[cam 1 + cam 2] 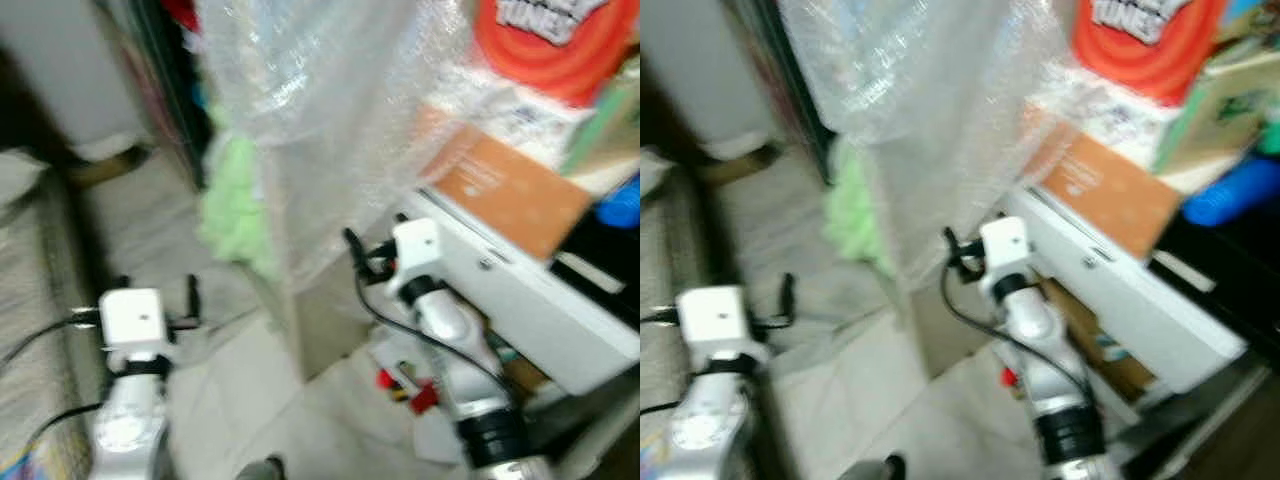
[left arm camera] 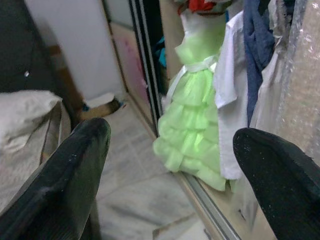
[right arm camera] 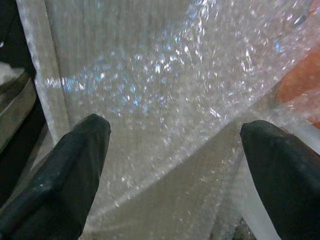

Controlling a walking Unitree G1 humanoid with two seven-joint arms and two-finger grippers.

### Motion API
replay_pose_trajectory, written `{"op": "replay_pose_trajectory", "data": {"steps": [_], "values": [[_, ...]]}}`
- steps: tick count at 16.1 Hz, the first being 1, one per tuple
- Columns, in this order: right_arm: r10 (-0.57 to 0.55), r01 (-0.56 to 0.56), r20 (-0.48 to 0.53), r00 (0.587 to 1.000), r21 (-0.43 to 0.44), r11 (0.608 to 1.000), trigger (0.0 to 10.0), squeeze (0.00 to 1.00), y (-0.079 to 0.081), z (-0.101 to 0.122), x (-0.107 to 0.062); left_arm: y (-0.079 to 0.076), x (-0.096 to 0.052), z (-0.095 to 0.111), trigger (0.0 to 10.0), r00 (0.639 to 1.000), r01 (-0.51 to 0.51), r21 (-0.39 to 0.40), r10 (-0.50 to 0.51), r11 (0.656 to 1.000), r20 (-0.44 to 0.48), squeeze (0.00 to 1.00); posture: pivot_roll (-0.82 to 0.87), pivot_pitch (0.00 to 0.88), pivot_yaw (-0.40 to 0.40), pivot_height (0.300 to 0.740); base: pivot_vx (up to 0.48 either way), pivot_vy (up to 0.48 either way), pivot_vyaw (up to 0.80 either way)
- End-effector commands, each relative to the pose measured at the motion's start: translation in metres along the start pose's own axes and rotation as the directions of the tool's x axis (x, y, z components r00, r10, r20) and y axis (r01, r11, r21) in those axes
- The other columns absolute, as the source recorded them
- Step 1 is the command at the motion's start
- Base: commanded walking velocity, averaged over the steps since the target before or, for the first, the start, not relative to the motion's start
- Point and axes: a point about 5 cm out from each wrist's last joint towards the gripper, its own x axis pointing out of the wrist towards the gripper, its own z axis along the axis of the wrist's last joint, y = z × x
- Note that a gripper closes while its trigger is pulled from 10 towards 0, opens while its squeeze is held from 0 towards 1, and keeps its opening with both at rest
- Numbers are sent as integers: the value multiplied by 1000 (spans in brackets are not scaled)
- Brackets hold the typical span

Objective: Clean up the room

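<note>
My right gripper [image 3: 172,150] open, empty, facing hanging clear bubble-wrap sheet [image 1: 320,110] directly ahead. Judged light, limp, slippery, easily punctured; pinch gathered lower edge. My left gripper [image 2: 172,145] open, idle.

Ahead in the middle, hanging bubble wrap [image 1: 330,110]; to its left, a ruffled dress [image 2: 192,125] beside a shirt [image 2: 232,95], bed [image 1: 30,300] at far left; to the right, a box [image 1: 510,190] on a drawer unit [image 1: 540,300]; left gripper [image 2: 170,165] facing the dress, right gripper [image 3: 172,165] facing the wrap
</note>
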Motion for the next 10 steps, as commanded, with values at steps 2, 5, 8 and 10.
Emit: {"op": "replay_pose_trajectory", "data": {"steps": [2,5,8,10], "values": [[11,-12,26,1000,9,1000,10000,0,5,6,4,5,1,1,10000,1000,-12,13,12,1000,2,0,-55,36,-3,740,0,0,800],[13,-14,30,999,7,1000,10000,0,6,7,6,4,3,1,10000,1000,-13,11,13,1000,6,0,-55,29,-2,740,0,0,800],[17,-17,34,999,8,1000,10000,0,7,8,7,4,5,2,10000,1000,-20,21,20,1000,10,0,-52,24,-2,740,0,0,800],[25,-26,40,999,8,1000,10000,0,10,9,9,4,6,3,10000,1000,-21,26,20,999,17,0,-48,22,-3,740,0,0,800]]}}
